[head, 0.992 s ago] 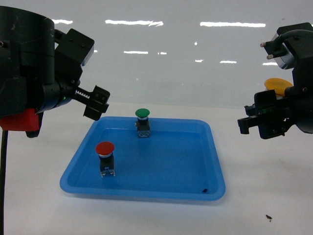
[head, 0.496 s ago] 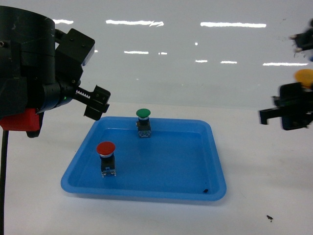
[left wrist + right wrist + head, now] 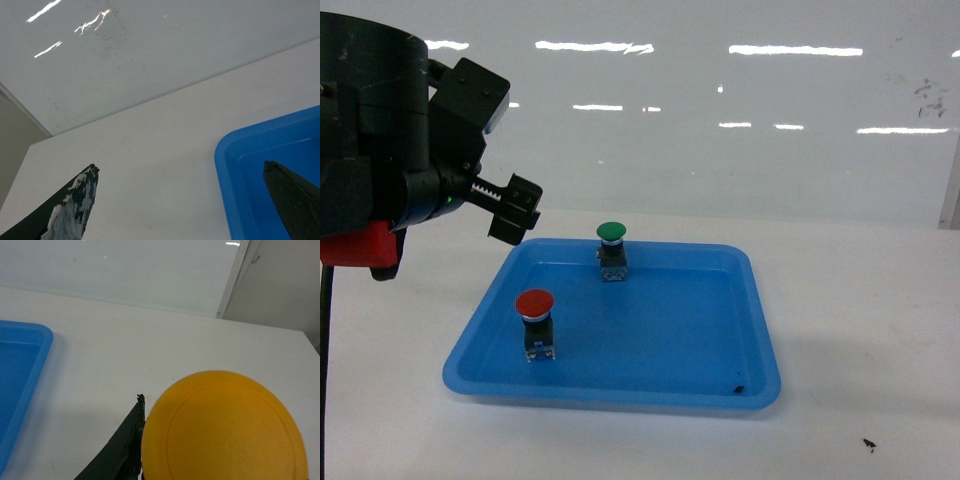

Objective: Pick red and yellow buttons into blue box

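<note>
right claw [image 3: 150, 450]: grips yellow button [image 3: 222, 427], out of head view | left claw [image 3: 185, 200]: wide, upper left over tray [image 3: 760, 385] corner | red button [image 3: 535, 305]: upright in tray, lower right of left claw, nearer it | box: the blue tray

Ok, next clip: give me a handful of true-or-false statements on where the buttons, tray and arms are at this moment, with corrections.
1. The red button stands upright in the shallow blue tray. True.
2. The green button lies on the white table outside the tray. False: it stands inside the tray, near its far edge.
3. The yellow button fills the lower right of the right wrist view, next to one dark finger. True.
4. The right arm is visible in the head view. False: only the left arm shows there, at the left.
5. The left gripper is shut on the red button. False: its jaws are apart and hold nothing, at the tray's corner.
</note>
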